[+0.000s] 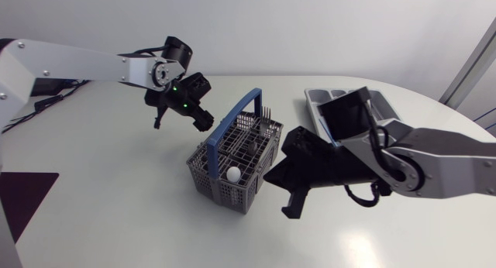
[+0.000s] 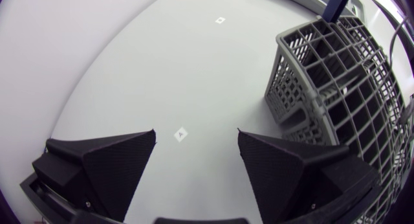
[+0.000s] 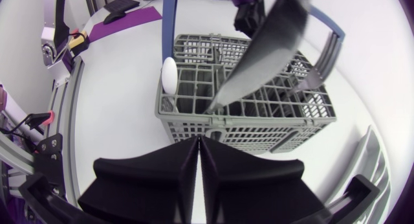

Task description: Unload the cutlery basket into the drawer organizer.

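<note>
Cutlery basket (image 1: 232,163) is sitting mid-tabletop (image 1: 116,183) holding forks (image 1: 265,113) and a white-ended utensil (image 1: 232,174), drawer organizer (image 1: 318,97) showing no cutlery, left hand (image 2: 196,133) gaping wide alongside, right hand (image 3: 199,141) pressing its fingers together near a flat grey utensil (image 3: 265,49), grip unclear: unloading barely begun.

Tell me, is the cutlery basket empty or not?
Not empty. Fork tines and a white rounded piece stick up out of the cutlery basket.
</note>
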